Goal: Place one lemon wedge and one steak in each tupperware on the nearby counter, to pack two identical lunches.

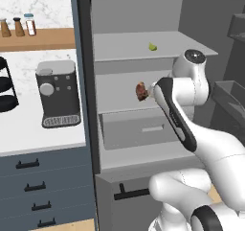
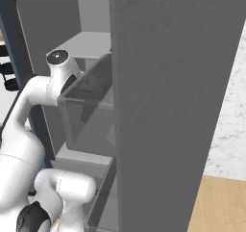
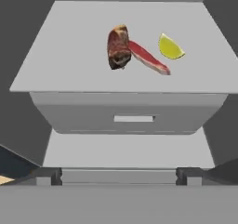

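I can read no text, label, brand, number or sign anywhere. The coffee machine (image 1: 58, 94) shows a blank face, and the bottles (image 1: 19, 27) on the wooden shelf (image 1: 43, 38) are too small to show any lettering.

The left base view looks from behind the arm (image 1: 191, 124) into the open fridge, taking in its shelves (image 1: 143, 45) and the counter (image 1: 33, 129) with a coffee machine (image 1: 58, 93). The right base view faces the same fridge, close against its door (image 2: 173, 106). The hand view looks down at a fridge shelf (image 3: 69, 56) carrying two steaks (image 3: 119, 46) and a lemon wedge (image 3: 170, 48).
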